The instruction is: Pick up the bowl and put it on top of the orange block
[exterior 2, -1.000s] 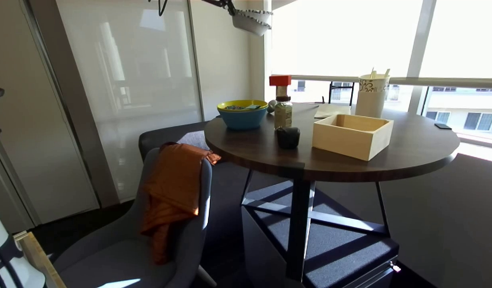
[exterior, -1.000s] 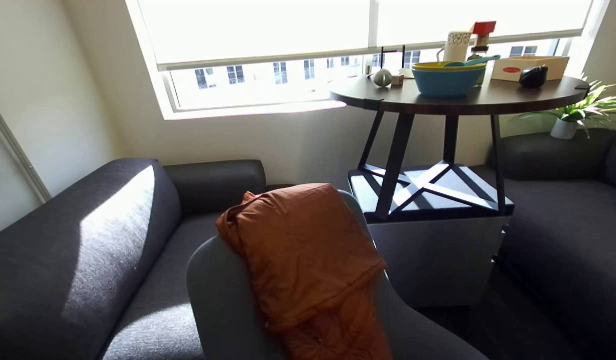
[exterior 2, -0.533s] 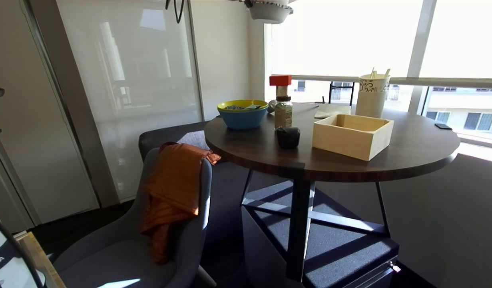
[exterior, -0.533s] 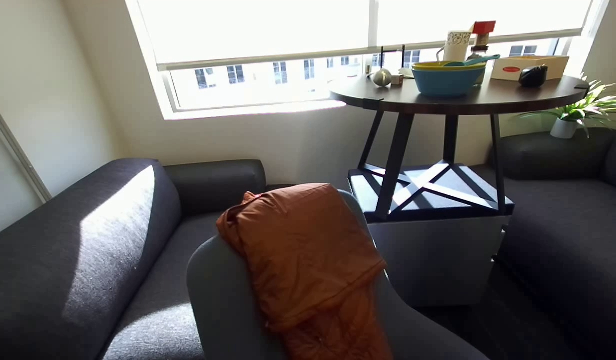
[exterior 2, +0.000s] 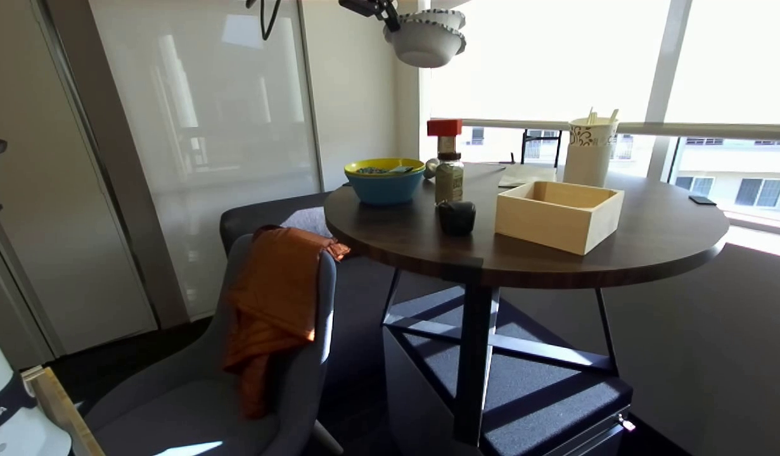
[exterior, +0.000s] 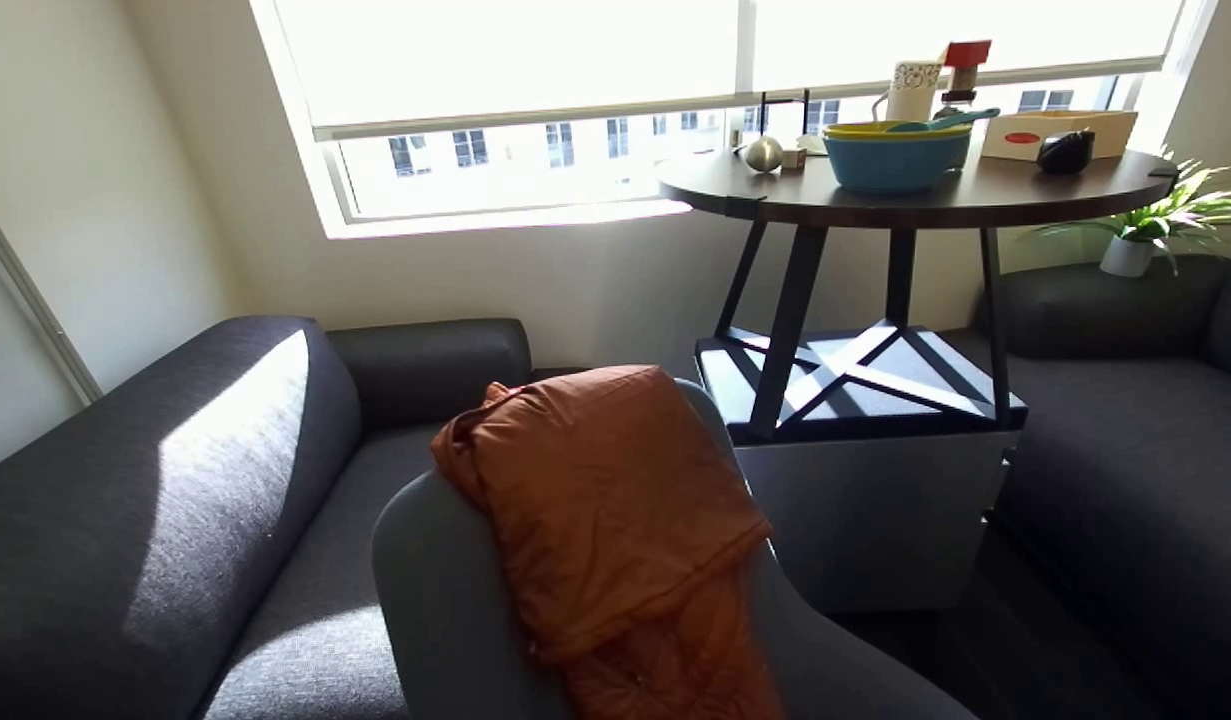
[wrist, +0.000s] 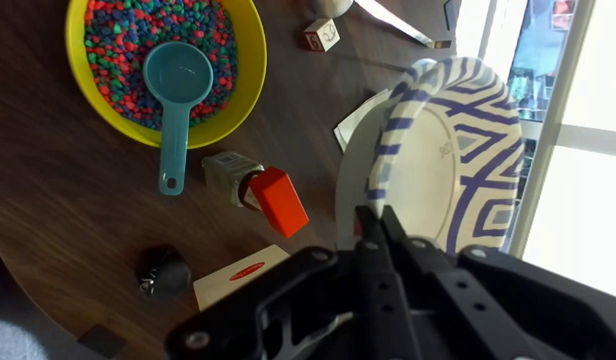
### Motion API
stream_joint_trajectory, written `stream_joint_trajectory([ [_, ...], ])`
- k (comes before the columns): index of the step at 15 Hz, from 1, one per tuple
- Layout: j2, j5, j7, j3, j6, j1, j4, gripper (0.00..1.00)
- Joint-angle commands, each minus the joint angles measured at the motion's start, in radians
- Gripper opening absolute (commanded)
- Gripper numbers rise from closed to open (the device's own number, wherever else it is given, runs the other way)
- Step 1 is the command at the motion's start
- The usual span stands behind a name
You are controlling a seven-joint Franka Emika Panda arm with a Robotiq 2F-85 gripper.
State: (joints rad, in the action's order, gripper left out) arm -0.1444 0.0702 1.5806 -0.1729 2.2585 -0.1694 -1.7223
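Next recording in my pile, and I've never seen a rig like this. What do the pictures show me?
This is a robot arm; its pincer does the work of a hand. Two views come from cameras standing in the room; the wrist view comes from a camera on the arm itself, looking past the pincer. The pincer is shut on the rim of a patterned bowl, holding it in the air. The job is to set that bowl on the orange block, which sits stacked over a bottle. Also on the table: a yellow-and-blue bowl of coloured pebbles with a scoop, a wooden box and a tall cup.
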Motion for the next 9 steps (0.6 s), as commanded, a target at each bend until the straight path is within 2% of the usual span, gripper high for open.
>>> stream_joint_trajectory([
  [1,-0.002,-0.009,-0.009,0.012,-0.008,-0.014,0.006,0.01],
  [5,-0.01,0.042,0.071,0.004,0.128,-0.047,-0.072,0.01],
  [9,-0.029,-0.039,0.125,-0.017,0.227,-0.072,-0.155,0.01],
])
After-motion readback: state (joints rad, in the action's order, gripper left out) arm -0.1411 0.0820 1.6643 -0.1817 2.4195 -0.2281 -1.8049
